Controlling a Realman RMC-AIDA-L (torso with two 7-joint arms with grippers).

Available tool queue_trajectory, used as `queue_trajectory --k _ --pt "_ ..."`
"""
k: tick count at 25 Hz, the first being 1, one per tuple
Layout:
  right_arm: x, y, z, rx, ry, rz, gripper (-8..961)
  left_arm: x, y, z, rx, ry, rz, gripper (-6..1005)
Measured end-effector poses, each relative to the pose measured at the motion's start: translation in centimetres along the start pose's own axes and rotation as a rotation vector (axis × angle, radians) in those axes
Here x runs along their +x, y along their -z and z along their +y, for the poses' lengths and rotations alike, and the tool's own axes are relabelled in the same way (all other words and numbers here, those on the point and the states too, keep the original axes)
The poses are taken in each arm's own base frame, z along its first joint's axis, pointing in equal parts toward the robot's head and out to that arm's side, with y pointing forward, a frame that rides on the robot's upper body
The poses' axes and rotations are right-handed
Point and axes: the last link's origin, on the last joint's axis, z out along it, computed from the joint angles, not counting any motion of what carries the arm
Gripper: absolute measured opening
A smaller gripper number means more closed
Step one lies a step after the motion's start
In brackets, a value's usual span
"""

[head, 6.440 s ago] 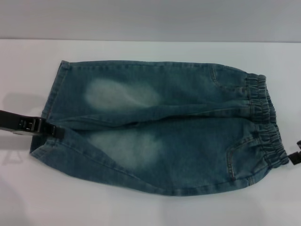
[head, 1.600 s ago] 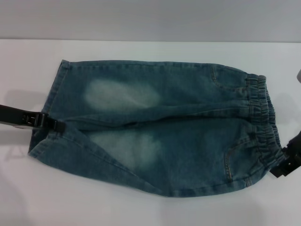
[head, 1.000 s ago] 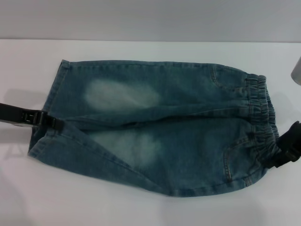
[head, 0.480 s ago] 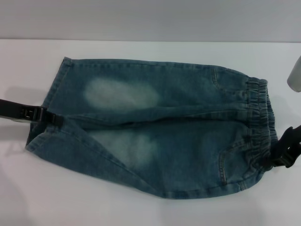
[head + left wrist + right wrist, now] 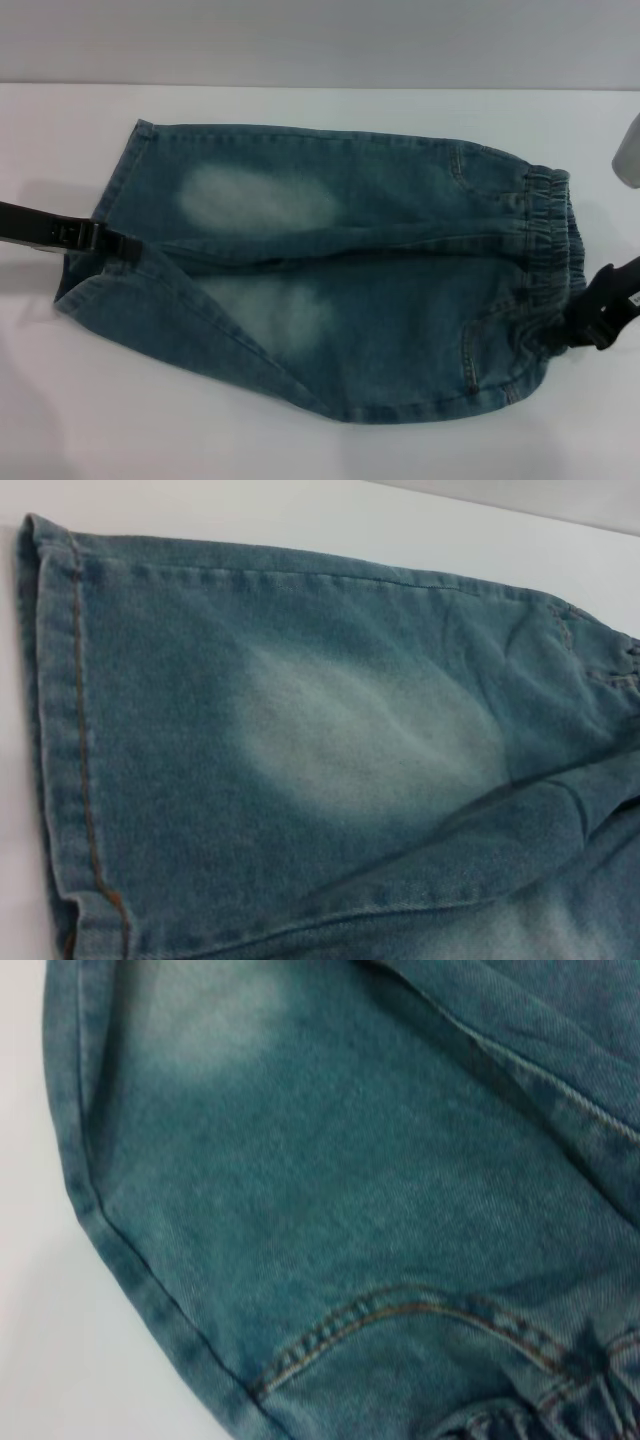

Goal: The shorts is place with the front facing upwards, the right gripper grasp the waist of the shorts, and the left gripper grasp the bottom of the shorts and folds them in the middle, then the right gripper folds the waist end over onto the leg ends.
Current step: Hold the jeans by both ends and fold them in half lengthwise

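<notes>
shorts flat | left gripper pinching hem | right gripper pinching waist | you risk a skewed fold if either thin bite slips

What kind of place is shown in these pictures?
Probably a robot test bench or lab, not a home: a bare white table, one pair of shorts laid flat, a plain grey wall behind.
</notes>
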Motion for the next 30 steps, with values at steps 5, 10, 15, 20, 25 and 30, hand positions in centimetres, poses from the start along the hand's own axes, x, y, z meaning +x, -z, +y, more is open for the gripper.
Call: queue_trajectory --k 5,10,15,20,25,30 --pt "-0.1 0.5 0.2 -0.012 -0.008 -0.103 14 0.1 0.1 -0.1 0.002 0.002 0.004 18" --pt "0.7 1.3 0.1 -0.017 -0.043 -0.246 21 0.2 0.4 -0.2 0.001 0.012 0.024 18" --pt "2.3 1.8 -0.4 -0.007 -0.088 -0.427 28 0.9 0.7 -0.3 0.004 0.018 0.062 18" --pt "4.3 1.5 -1.1 0.048 -0.135 -0.579 35 1.8 1.0 -0.8 0.028 0.040 0.137 18" --pt "5.4 0.7 -1.8 0.098 -0.188 -0.704 42 2.9 1.6 -1.3 0.044 0.056 0.232 18" --pt "6.2 0.5 -2.3 0.138 -0.231 -0.877 49 3.8 1.9 -1.9 0.087 0.065 0.300 19"
